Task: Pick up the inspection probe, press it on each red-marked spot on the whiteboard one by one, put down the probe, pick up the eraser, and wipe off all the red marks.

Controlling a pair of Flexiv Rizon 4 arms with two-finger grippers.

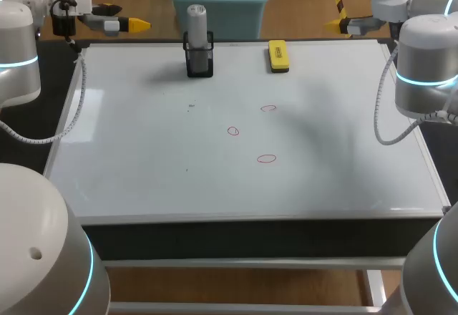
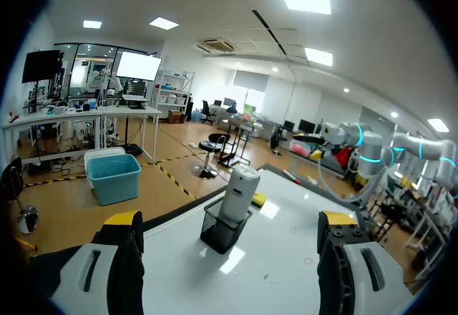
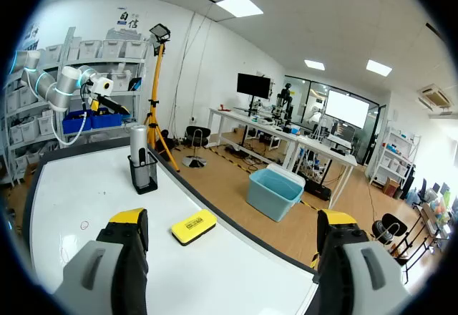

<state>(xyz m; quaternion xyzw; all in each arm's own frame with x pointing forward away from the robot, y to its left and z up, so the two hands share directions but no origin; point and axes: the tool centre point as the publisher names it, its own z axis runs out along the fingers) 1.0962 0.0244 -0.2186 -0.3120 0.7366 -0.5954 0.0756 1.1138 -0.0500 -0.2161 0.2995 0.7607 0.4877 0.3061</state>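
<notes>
- My left gripper [image 2: 230,218] hung out past the far left corner of the whiteboard [image 1: 215,186], fingers spread wide with nothing in their grasp.
- The inspection probe [image 2: 238,193] stood upright in its black mesh holder [image 2: 223,233], straight ahead of those left fingers. It lined up with the gap between them but was well apart from both tips.
- My right gripper [image 3: 232,217] sat off the far right corner of the board. Its fingers were just as wide apart, and it held nothing either.
- The yellow eraser [image 3: 193,227] lay flat on the board near its far edge, ahead of the right fingers and touching neither of them.
- Farther ahead of the right fingers, beyond the eraser, I could see the holder with the probe sticking up out of it.
- From the head camera, three red marks sat around the middle of the board: one [image 1: 268,108] on my side of the eraser, one [image 1: 233,131] a little nearer me, and the nearest [image 1: 266,159]. All three were well apart from both sets of fingers.
- In the right wrist view I caught one faint ring on the board beside a finger, probably one of those marks, though it was too small to be sure.
</notes>
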